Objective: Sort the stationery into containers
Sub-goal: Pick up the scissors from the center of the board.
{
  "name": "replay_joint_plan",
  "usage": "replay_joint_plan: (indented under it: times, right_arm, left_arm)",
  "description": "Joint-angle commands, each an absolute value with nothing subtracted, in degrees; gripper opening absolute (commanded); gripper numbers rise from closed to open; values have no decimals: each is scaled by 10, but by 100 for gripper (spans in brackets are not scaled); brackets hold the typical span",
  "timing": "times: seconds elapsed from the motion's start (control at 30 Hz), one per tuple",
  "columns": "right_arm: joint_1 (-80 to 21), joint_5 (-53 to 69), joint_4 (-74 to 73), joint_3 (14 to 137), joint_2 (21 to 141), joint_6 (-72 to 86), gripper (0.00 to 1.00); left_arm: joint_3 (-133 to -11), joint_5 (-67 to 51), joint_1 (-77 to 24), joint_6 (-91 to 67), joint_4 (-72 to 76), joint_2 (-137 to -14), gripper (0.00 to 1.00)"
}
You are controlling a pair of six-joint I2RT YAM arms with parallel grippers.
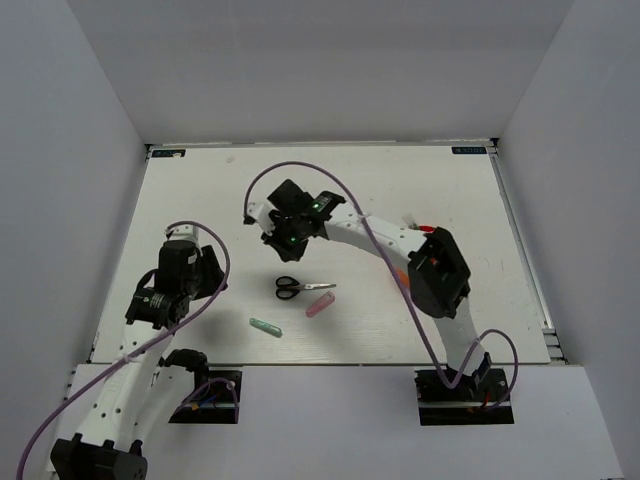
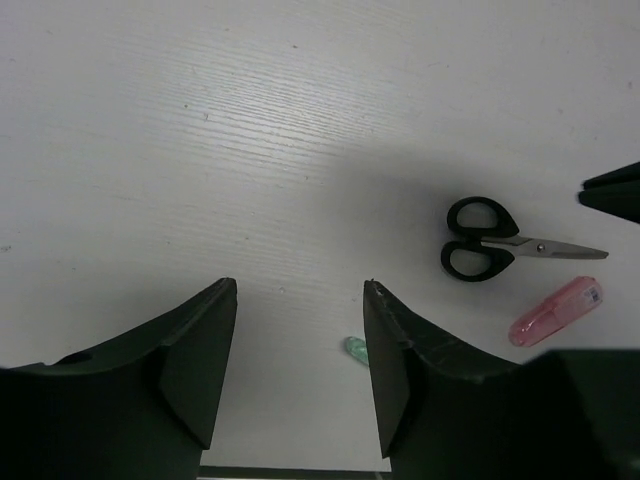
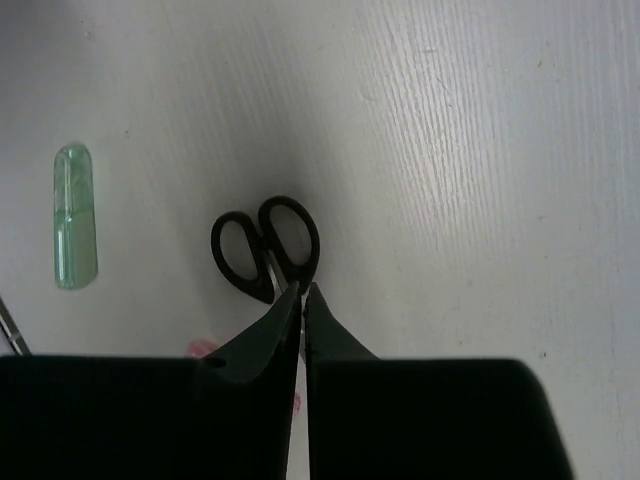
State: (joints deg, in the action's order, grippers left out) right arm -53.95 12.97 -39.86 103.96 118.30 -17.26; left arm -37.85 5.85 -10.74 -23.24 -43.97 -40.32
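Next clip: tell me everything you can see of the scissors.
The scissors are small, with two black loop handles that look like plastic and short, thin silver blades joined at a pivot screw. The blades are closed. They lie flat near the middle of the white table, handles toward the left arm's side. Nothing holds them: a pink stick lies close by but apart from them, and the right gripper, shut, is near the handles.

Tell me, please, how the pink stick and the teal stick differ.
The pink stick lies just by the scissors; the teal stick lies apart, nearer the table's front edge. In the top view, pink slants up to the right, teal down. Both lie flat and look translucent.
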Motion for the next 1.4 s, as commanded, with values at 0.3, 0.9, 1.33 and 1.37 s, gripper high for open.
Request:
replay_joint_plan:
  times: [0.3,0.9,1.33,1.37]
  right_arm:
    - [-586,35,-480,1147,1284,-178,9]
    - [-588,27,-459,1121,1312,-184,27]
    - [-587,22,-454,1124,1333,-185,33]
    - [-588,21,-451,1123,1333,-185,34]
  left_arm:
    - [-359,87,-99,-229,-458,-345,67]
    - [-357,76,-99,-227,-457,-350,67]
    - [-357,76,-98,-228,-456,-347,67]
    - [-357,76,-99,-227,-457,-348,67]
